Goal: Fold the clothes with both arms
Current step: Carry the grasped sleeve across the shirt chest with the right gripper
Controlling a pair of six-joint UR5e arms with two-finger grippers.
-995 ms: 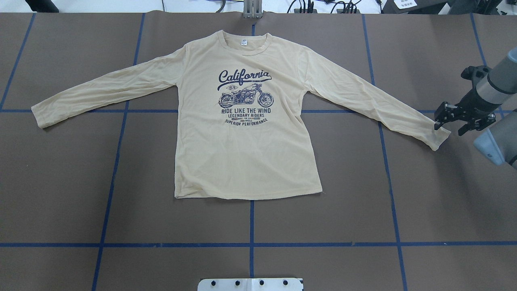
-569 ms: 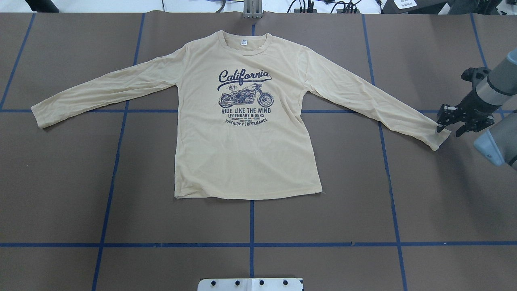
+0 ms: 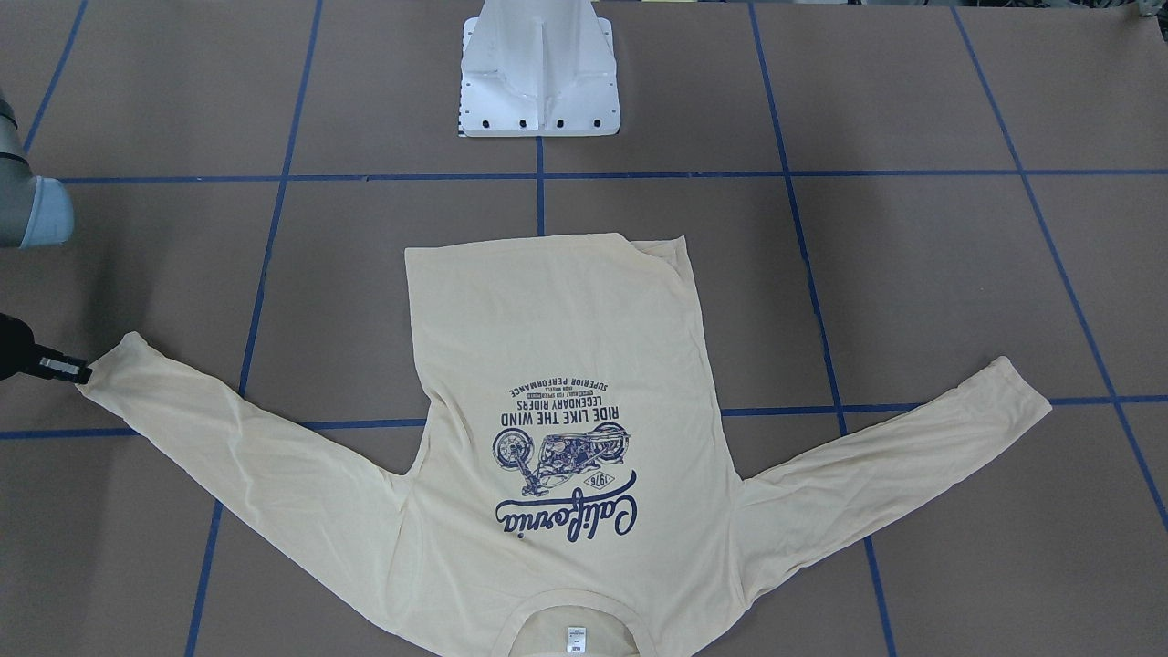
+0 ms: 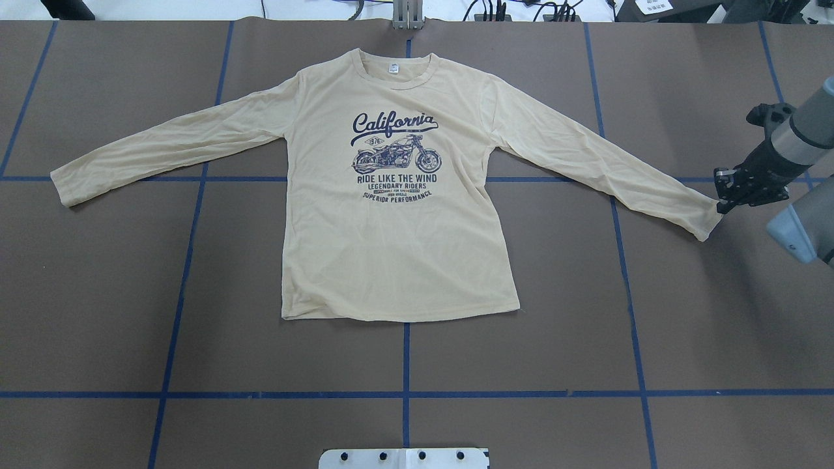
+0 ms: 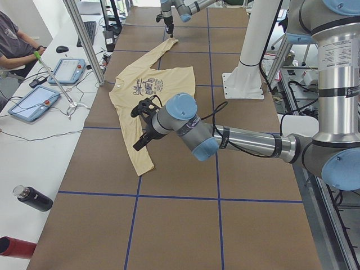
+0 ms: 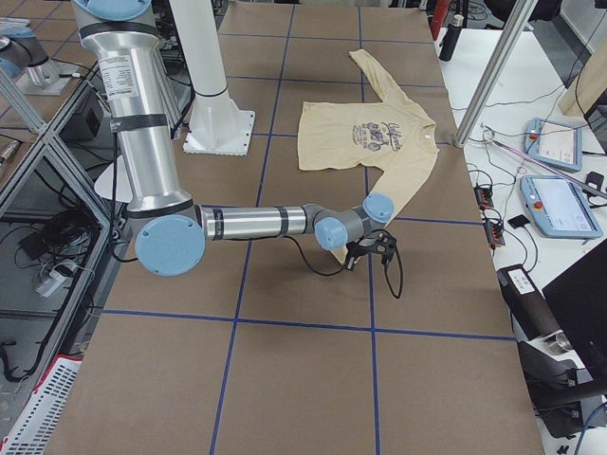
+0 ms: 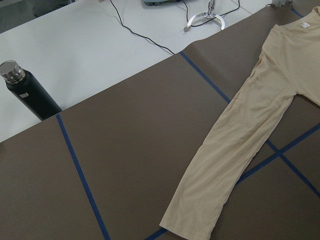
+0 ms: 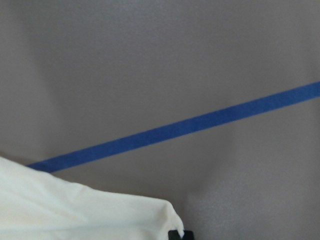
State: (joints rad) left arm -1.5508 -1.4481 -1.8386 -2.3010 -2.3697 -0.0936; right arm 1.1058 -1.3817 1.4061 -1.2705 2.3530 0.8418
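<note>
The cream-yellow long-sleeved shirt point(image 4: 397, 215) lies flat and print-up on the brown table, both sleeves spread out. My right gripper point(image 4: 722, 206) is low at the end of the right sleeve's cuff point(image 4: 707, 225), its fingers drawn together on the cuff's corner point(image 8: 170, 215). In the front-facing view the same gripper point(image 3: 66, 369) touches the cuff point(image 3: 114, 365). My left gripper point(image 5: 142, 138) hovers above the left sleeve point(image 7: 235, 150) and shows only in the left side view, its fingers open.
The white pedestal base point(image 3: 538, 82) stands at the near middle edge. Blue tape lines point(image 4: 405, 393) cross the table. A black bottle point(image 7: 30, 92) and tablets point(image 5: 70, 70) sit on the white side bench, where a person point(image 5: 14, 39) is seated.
My right gripper has stayed low at the sleeve end. Its fingers, spread apart a second ago, have come together at the cuff. The shirt has not moved.
</note>
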